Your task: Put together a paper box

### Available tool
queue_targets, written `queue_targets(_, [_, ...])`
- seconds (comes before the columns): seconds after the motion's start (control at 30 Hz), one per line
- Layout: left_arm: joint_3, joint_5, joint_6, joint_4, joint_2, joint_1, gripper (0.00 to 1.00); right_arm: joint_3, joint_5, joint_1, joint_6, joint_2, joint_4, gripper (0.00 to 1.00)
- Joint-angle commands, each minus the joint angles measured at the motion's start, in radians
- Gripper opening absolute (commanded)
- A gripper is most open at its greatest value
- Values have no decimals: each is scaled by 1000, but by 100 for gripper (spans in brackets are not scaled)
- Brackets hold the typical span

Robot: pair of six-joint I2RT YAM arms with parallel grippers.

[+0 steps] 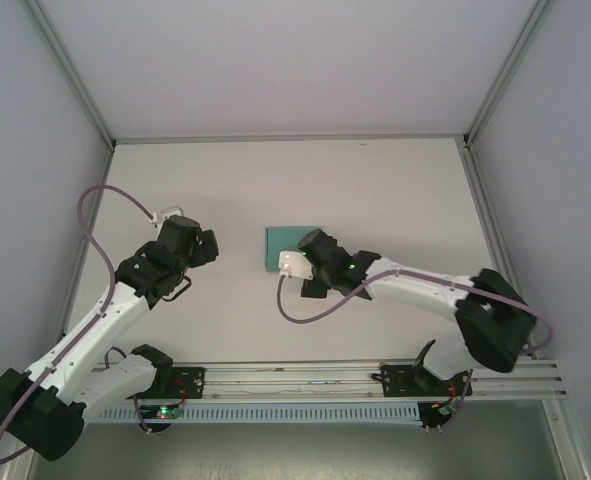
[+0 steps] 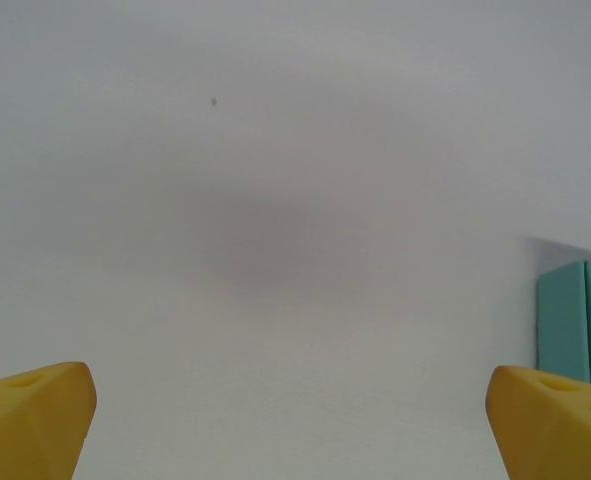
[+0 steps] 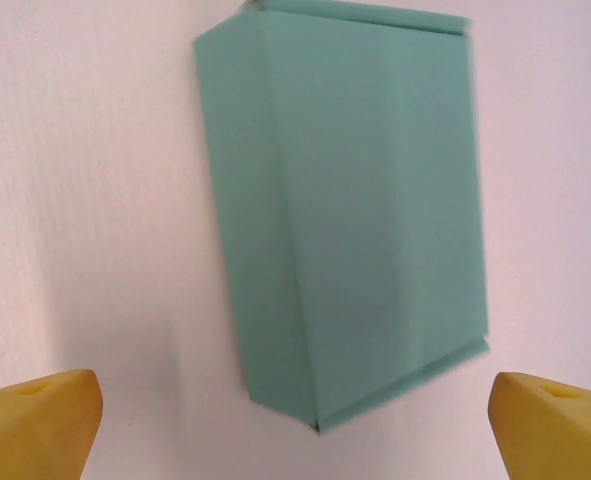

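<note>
White tabletop [image 1: 395, 190], enclosed by pale panels on 3 sides, forms the work area in the top external view. The 2 arm bases sit on a rail [image 1: 305, 372] at the near edge. Locate the paper box [image 1: 278, 250] near the centre of the tabletop. It is a teal rectangle lying flat, and the right gripper [image 1: 313, 246] covers its right part. You will find the left gripper [image 1: 205, 246] to the left of the box, apart from it and pointing toward the back of the table. From this height you cannot judge either jaw gap.

Left wrist view: bare tabletop [image 2: 275, 120] lies ahead, with a soft shadow on it. The left gripper [image 2: 293, 425] has its 2 yellow fingertips [image 2: 35, 420] at opposite bottom corners of the frame. Read it as fully spread, with nothing between the tips. A teal strip of the paper box [image 2: 575, 320] shows at the right border, above the right fingertip.

Right wrist view: the paper box [image 3: 365, 210] lies on the tabletop [image 3: 85, 200] directly ahead of the right gripper [image 3: 295, 430]. It is folded into a flat rectangular shape with angled side faces and small tabs protruding at 2 corners. Both yellow fingertips [image 3: 35, 420] stand wide apart at the bottom corners, clear of the card. This hand grips nothing.
</note>
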State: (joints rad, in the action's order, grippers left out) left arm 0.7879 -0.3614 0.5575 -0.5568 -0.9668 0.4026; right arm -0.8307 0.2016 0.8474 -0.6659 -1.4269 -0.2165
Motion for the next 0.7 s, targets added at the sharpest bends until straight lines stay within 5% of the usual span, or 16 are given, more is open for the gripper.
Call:
queue_targets(0.0, [-74,-130,-145,226,-43,-55,100,82,-16,-111,192,134,179,98])
queue_targets(0.17, [-188,-224,-317,595,-225,-188,100,222,10,-415,469,233,494,98])
queue_targets(0.3, [-222,-147,-358,806,-369,-295,100,293,-67,-633,607,199,665,98])
queue_targets(0.53, [-310,17,-477,1191,-495,-343,100,398,-107,-676,519,113,1005,98])
queue_targets(0.6, [-358,105,-493,1387,-566,-375,100,388,-90,-676,505,104,991,98])
queue_targets(0.67, [-337,133,-473,1293,-548,-384,100,379,-66,-684,524,122,891,98])
